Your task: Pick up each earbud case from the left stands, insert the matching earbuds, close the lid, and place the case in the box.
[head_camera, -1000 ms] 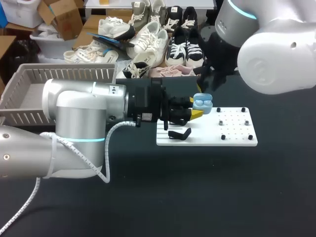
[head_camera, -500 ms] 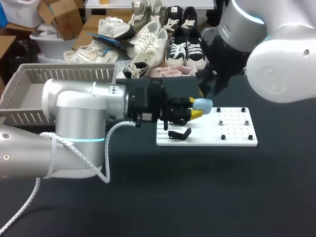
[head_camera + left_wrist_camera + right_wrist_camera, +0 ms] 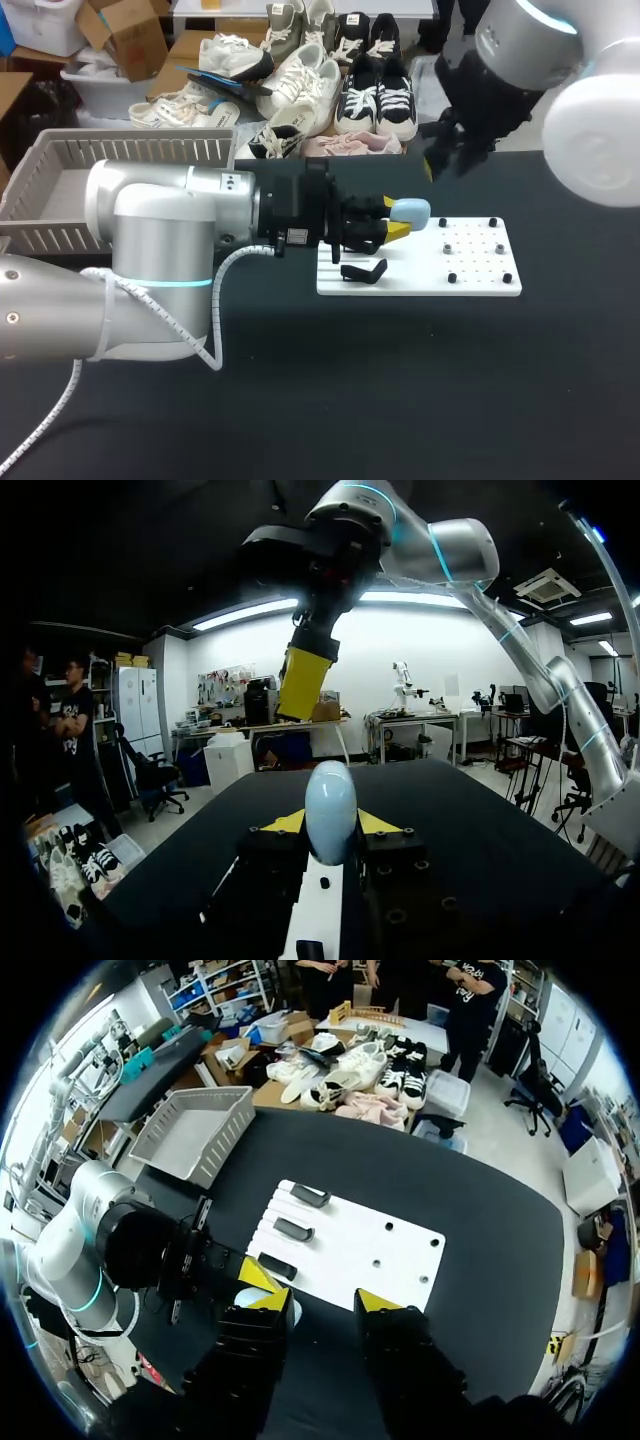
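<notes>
Right gripper drawn up and away from the earbud case, lid now shut, left gripper pinching that pale blue case by the white board's edge near a black stand, right fingers spread and empty, box far left.

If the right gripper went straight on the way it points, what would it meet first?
Probably the white board, beside the blue case in the left gripper; depth is unclear.
</notes>
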{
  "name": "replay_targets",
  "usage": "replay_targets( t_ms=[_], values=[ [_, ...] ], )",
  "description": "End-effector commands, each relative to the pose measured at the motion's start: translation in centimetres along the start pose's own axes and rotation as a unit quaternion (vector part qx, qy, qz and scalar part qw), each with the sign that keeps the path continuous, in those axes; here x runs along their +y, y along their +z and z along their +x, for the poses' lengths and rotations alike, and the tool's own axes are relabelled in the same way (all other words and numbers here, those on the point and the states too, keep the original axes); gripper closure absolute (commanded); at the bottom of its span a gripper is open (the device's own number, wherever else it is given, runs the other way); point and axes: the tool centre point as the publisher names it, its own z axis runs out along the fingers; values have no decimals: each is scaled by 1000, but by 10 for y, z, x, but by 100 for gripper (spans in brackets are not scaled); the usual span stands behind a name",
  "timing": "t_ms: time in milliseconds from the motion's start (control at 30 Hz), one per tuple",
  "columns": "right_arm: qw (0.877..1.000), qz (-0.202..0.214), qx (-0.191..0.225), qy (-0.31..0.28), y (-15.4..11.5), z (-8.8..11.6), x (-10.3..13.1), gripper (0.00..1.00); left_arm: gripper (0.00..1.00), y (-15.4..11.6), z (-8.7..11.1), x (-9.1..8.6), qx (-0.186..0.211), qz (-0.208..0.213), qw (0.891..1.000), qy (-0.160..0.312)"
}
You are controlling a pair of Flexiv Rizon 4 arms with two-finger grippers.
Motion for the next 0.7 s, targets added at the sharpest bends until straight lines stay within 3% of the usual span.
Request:
replay_targets(
  t_ms=[33,233,333,700],
  values=[
    [999,5,-29,13,-12,22,-7,64,100,1,0,-1,-1,-3,1000,1],
    [999,8,-18,38,-9,36,-14,64,100,1,0,-1,-1,-3,1000,1],
    [999,9,-12,48,-7,42,-15,64,100,-10,-1,7,-1,-13,1000,13],
    [996,24,4,81,-3,58,-17,65,100,-78,-1,52,18,-63,997,39]
  ],
)
